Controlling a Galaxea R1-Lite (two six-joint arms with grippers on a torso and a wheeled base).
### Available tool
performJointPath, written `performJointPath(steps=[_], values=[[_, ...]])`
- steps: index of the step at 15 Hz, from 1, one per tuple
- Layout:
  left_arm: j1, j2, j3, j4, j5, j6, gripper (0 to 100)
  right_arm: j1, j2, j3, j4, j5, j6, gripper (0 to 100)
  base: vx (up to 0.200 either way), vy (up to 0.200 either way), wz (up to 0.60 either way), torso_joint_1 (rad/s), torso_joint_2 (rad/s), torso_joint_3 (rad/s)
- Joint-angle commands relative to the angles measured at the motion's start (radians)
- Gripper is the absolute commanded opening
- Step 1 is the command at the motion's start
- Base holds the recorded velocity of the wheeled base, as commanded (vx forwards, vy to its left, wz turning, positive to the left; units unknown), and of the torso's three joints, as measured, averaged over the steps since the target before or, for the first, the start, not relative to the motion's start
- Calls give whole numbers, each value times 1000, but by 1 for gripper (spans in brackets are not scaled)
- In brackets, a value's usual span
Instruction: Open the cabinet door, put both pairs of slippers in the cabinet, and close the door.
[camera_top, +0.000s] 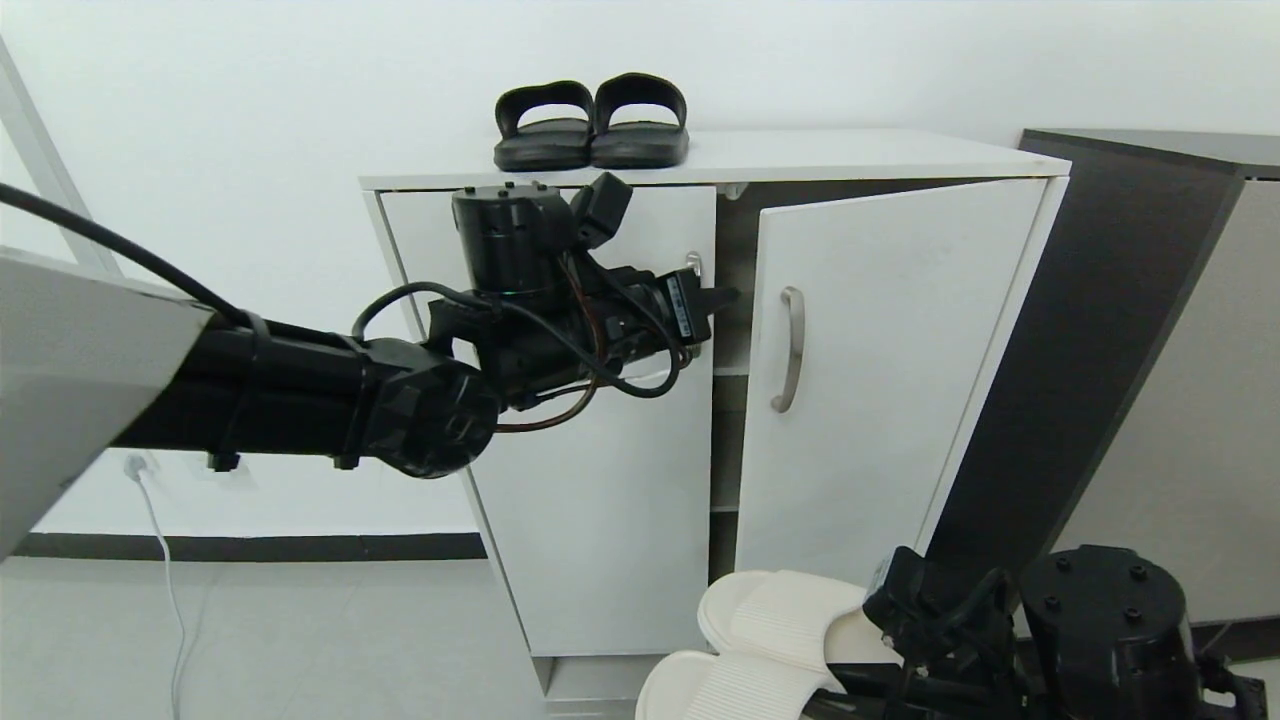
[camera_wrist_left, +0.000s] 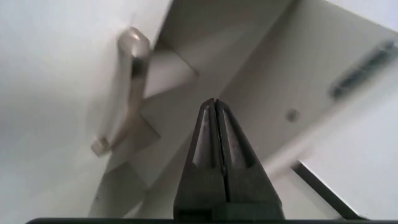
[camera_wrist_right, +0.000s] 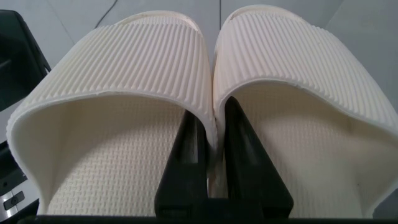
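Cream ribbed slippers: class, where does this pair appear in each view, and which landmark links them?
Head view: cream ribbed slippers bottom centre, below the ajar white cabinet door.
Right wrist view: pinched by the right gripper.
Left wrist view: faces the cabinet instead.
Landmark: the right gripper.

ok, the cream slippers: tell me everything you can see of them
The cream slippers are a pair of slides, each with one wide ribbed strap and a diamond-textured footbed; the material looks like soft foam. They sit side by side, pressed together. The right gripper is shut on their two adjoining strap edges, with one finger inside each slipper. In the head view they are held low in front of the cabinet, just below its ajar right door.
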Motion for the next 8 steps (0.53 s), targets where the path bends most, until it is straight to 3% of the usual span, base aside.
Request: performJointPath(steps=[1, 3, 8], values=[[0, 63, -34, -4, 1, -1, 0, 6, -1, 5, 0, 0, 0, 0, 0, 0, 0, 0, 0, 0], [0, 74, -43, -5, 1, -1, 0, 17, 1, 15, 0, 0, 0, 0, 0, 0, 0, 0, 0, 0], [-65, 54, -8, -10, 3, 5, 0, 37, 1, 27, -1, 0, 0, 0, -200, 0, 0, 4, 2, 2]])
